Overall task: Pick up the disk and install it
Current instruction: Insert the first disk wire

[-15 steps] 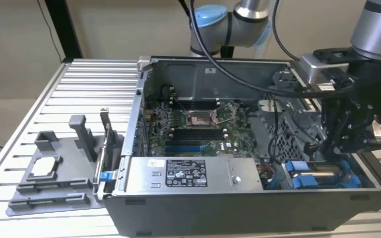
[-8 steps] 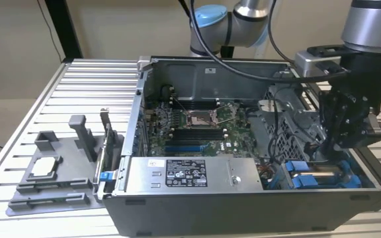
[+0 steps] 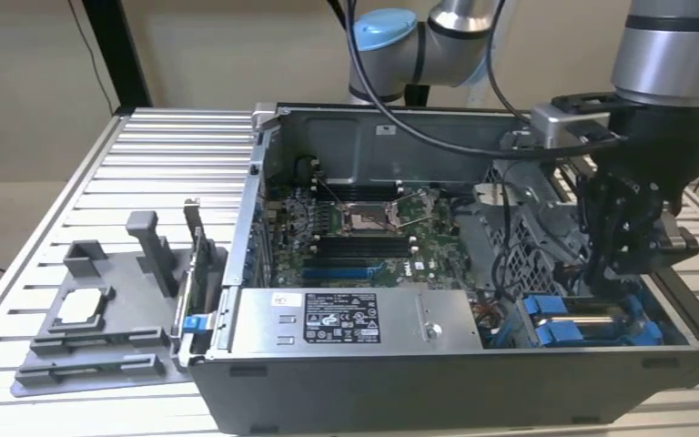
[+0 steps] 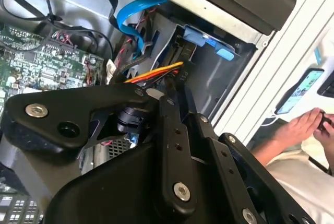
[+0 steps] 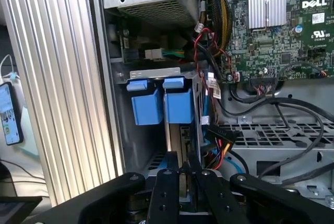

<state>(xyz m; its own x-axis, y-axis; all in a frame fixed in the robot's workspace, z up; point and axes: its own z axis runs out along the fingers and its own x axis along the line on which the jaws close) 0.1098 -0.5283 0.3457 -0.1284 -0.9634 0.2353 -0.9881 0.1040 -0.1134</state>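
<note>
Disk (image 5: 177,106), a flat silver metal hard drive in a blue plastic carrier frame, stands on edge in the metal drive bay (image 5: 156,72), at the near corner of the case on the exterior view's right. A second blue carrier (image 5: 143,106) sits just beside it. The black gripper (image 5: 182,157) reaches down into the open grey computer case (image 3: 265,182) right over that bay, w/ its fingers (image 5: 166,182) close together, one on each side of the disk's thin edge. They look clamped on it, tho the contact itself is partly hidden. In the second wrist view a bundle of red, yellow & orange wires (image 4: 156,72) runs just beside the fingertips. Inside the case a green motherboard (image 3: 362,228) lies in the middle, and a grey power-supply box w/ white label (image 3: 338,319) sits along the near wall. The case rests on a ribbed aluminium table (image 3: 167,155). A grey plastic fixture (image 3: 83,337) lies right beside the case on the exterior view's left, holding a small square silver chip (image 3: 83,305). A person's hands (image 4: 305,127) are past the table edge, near a phone (image 4: 301,91).
</note>
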